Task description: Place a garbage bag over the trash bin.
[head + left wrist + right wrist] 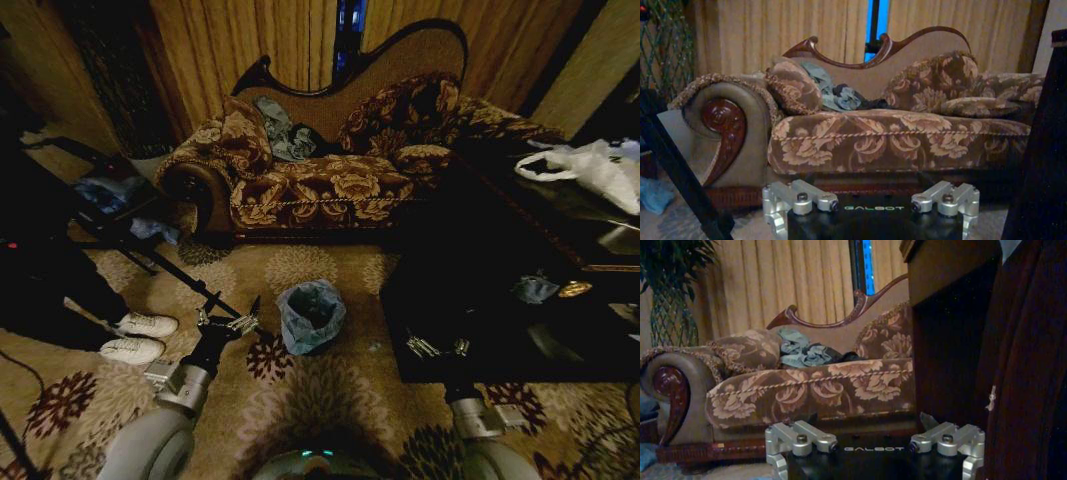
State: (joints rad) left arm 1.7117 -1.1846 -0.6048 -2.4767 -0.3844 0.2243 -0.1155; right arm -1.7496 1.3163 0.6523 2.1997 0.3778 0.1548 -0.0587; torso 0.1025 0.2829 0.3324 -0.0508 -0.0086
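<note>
A: Left claw (pixel 228 318) is spread, empty, well above the carpet (pixel 330 400). Right claw (pixel 437 346) is also spread, by the dark table (pixel 470 280) edge.

B: Bag?

A: Garbage bag (pixel 310 312) is just right of the left claw, already draped in the trash bin (pixel 300 340). Thin, limp, probably slippery film; I'd pinch the rim folds.

B: Room?

A: Floral sofa (pixel 320 180) beyond the bin.

Dim, warm-tinted room; deep shadows at right; soft, grainy focus.
</note>
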